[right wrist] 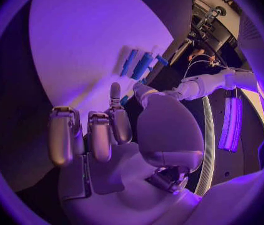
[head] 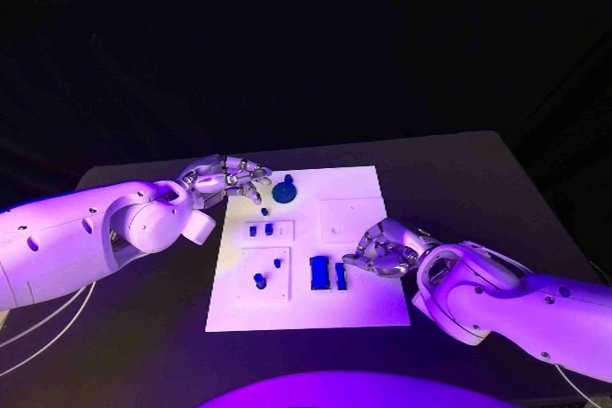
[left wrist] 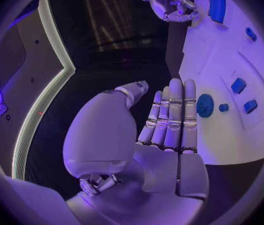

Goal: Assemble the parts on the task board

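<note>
The white task board (head: 355, 200) lies in the middle of the table. A round blue part (head: 285, 192) sits near its far left corner, with a small blue piece (left wrist: 223, 107) beside it. Two small blue blocks (head: 260, 231) stand in a raised square, two blue pegs (head: 269, 273) in another, and two blue bars (head: 328, 273) lie to their right. My left hand (head: 227, 180) hovers at the far left corner, fingers (left wrist: 172, 117) straight, close to the round part (left wrist: 204, 105), holding nothing. My right hand (head: 383, 249) sits at the board's right edge beside the bars (right wrist: 138, 65), fingers (right wrist: 101, 135) loosely bent and empty.
The black table (head: 459, 178) reaches past the board on every side. My left forearm (head: 89, 235) crosses the table left of the board, and my right forearm (head: 510, 297) lies to its right. White cables (head: 38, 328) hang at the near left.
</note>
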Controlling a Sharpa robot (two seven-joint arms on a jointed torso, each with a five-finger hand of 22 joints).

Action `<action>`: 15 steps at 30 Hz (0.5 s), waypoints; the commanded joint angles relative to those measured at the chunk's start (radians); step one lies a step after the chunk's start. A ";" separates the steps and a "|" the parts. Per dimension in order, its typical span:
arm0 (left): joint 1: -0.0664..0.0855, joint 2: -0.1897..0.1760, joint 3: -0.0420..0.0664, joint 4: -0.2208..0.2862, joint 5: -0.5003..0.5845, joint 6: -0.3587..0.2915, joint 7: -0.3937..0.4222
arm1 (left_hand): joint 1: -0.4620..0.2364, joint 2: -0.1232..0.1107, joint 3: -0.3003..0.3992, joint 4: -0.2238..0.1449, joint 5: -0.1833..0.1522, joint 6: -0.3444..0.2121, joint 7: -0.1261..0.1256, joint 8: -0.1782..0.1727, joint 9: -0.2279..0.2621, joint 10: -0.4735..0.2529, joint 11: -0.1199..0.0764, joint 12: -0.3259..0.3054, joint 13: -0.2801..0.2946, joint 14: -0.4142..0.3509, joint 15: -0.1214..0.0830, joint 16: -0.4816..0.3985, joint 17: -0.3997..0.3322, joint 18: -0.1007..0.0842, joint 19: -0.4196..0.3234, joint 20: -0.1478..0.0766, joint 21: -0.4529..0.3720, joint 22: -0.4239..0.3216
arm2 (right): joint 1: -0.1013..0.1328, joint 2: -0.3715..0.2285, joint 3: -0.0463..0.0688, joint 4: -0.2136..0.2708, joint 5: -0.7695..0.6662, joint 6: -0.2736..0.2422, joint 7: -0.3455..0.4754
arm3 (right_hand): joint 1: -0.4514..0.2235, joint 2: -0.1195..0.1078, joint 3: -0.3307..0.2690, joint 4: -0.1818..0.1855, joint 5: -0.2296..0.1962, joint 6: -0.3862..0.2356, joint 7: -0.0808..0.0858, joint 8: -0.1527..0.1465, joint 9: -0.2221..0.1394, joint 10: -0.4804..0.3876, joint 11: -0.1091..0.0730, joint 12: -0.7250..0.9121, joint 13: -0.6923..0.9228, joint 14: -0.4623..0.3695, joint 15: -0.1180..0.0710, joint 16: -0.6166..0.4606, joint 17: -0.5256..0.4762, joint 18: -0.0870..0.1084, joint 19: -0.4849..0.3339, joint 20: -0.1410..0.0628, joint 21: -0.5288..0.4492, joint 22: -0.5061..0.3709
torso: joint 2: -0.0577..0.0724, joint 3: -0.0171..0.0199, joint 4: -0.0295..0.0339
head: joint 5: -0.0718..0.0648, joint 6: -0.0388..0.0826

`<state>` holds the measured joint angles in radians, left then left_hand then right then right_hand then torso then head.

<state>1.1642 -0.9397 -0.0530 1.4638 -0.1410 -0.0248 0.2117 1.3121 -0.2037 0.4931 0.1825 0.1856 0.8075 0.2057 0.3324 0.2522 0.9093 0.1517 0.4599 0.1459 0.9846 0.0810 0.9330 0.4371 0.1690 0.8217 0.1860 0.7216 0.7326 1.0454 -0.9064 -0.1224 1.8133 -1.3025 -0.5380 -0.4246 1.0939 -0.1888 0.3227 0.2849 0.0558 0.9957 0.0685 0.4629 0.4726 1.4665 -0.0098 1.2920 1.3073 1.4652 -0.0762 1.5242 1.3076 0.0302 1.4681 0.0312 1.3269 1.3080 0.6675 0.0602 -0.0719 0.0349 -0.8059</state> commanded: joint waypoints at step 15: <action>-0.018 0.093 0.000 -0.126 0.275 -0.188 0.255 | 0.057 0.040 -0.261 0.105 -0.011 -0.032 0.010 0.032 0.008 -0.047 0.008 0.048 0.025 -0.144 0.030 -0.083 -0.029 0.008 -0.027 0.035 -0.188 -0.120 | 0.084 0.055 0.020 -0.368 0.893 -0.091 0.671 | 0.255 0.030 -0.044 -0.032 0.003 -0.165 0.082 -0.065 -0.028 -0.425 0.083 -0.735 -0.272 -0.221 0.081 -0.593 -0.361 0.149 -0.300 0.077 -1.061 -0.206 | -0.034 -0.0328 -0.0011 | 0.005 0.099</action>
<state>1.1479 -0.8542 -0.0539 1.3495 0.0491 -0.1166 0.3682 1.3622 -0.1648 0.2380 0.2868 0.1703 0.7810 0.1999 0.3604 0.2594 0.8682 0.1609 0.5046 0.1694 0.8486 0.1094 0.8580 0.4123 0.1691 0.8016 0.2202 0.5429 0.6183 1.1283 -0.8614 -0.1039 1.4729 -0.6765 -0.6600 0.0660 1.3448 -0.1592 0.2749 0.2538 0.0558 0.8374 0.1476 0.4028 0.4464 1.0608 0.0707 0.5702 1.0454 1.2666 0.0021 0.9712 0.9796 0.1626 1.1768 0.1060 0.2852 1.1123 0.6416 0.0323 -0.0702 0.0364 -0.7251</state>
